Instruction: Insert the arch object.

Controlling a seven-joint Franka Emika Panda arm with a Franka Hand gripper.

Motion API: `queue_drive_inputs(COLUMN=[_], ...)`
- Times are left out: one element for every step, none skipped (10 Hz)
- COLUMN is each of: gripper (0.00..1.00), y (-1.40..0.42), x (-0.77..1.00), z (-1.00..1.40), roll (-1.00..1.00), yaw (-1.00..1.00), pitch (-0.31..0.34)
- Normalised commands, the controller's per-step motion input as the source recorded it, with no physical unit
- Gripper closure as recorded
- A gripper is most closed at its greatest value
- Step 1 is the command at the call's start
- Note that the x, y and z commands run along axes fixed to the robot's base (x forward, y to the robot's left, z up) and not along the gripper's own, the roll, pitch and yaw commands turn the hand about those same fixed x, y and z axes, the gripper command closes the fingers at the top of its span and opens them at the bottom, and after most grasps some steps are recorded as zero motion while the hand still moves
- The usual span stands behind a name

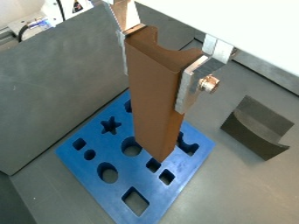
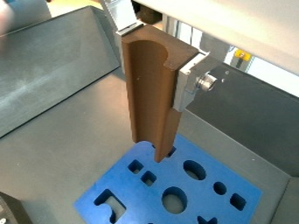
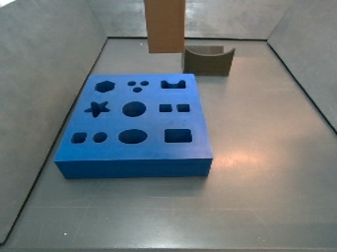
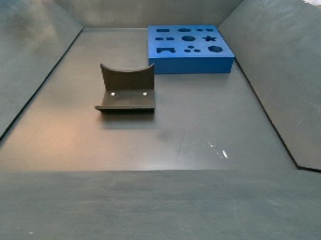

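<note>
My gripper (image 1: 158,61) is shut on the arch object (image 1: 155,105), a tall orange-brown block held upright, with a curved notch in its upper end. Both wrist views show it between the silver fingers (image 2: 187,83), and the gripper (image 2: 156,57) grips it near the top. Its lower end hangs over the blue board (image 1: 117,188) with its shaped holes, near one edge of the board (image 2: 122,188). In a side view the block (image 3: 165,25) hangs above the far edge of the board (image 3: 132,162); the gripper itself is out of frame there.
A squat dark grey block with a curved scoop (image 3: 207,61) stands on the floor beyond the board, also seen in a wrist view (image 1: 257,127) and a side view (image 4: 126,89). Grey walls enclose the floor. The board (image 4: 189,64) lies toward one side.
</note>
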Motion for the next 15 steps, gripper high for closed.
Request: queue_drive_inputs(gripper=[1.00,1.00,1.00,1.00,1.00,1.00,1.00,1.00,1.00,1.00,1.00,1.00,1.00,1.00,1.00], y=[0.09,0.26,0.16,0.08,0.16,0.19,0.30,0.31,0.35,0.32,0.25,0.20,0.17,0.21,0.21], x=[0.00,0.00,0.07,0.10,0.20,0.65,0.60,0.23,0.20,0.19,0.09,0.06,0.10,0.25,0.17], z=[-0.06,-0.49,-0.66,-0.79,-0.95,-0.96,-0.68,-0.48,-0.43,-0.42,-0.36,-0.17,-0.17,-0.28,-0.26], roll=[-0.13,0.00,0.20,0.16,0.12,0.09,0.22,0.35,0.38,0.38,0.29,0.00,0.00,0.07,0.14], yaw=[0.00,0.00,0.00,0.04,0.04,0.00,0.00,0.21,0.25,0.22,0.13,0.00,0.00,0.02,0.00], pitch=[0.000,0.027,0.090,0.037,0.000,0.051,0.079,0.020,0.017,0.037,0.053,0.049,0.043,0.091,0.109])
